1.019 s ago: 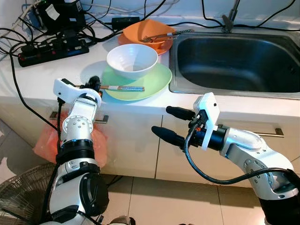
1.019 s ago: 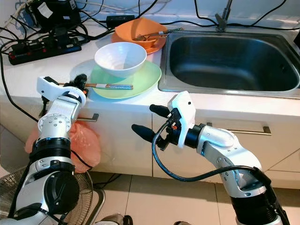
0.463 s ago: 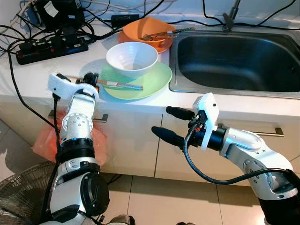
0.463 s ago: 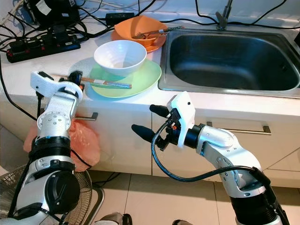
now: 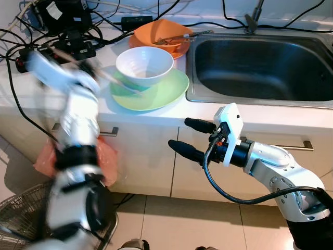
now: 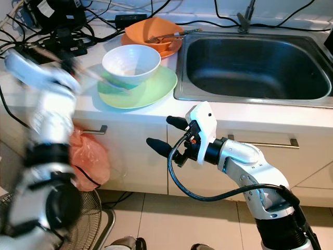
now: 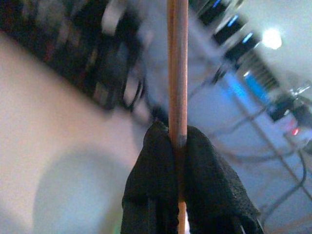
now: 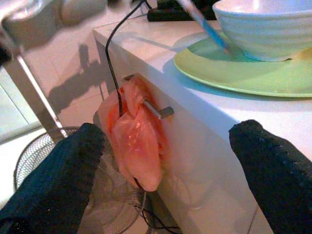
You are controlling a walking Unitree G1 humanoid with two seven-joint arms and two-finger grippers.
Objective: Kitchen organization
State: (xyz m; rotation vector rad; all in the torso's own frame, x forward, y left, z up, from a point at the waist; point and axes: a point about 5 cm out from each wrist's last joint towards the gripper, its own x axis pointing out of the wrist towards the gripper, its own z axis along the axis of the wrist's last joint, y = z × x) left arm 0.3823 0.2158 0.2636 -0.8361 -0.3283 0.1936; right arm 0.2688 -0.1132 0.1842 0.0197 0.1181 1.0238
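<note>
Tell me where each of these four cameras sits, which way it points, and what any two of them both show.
Left eye view: head camera looking down at the counter; blurred left arm, right pincer.
Right eye view: its stereo twin, same scene, sink.
Left wrist view: along the left pincer shut on chopsticks.
Right wrist view: along the open right pincer's fingers toward an orange bag.
Shared: white bowl on green plate, also in the right wrist view.
</note>
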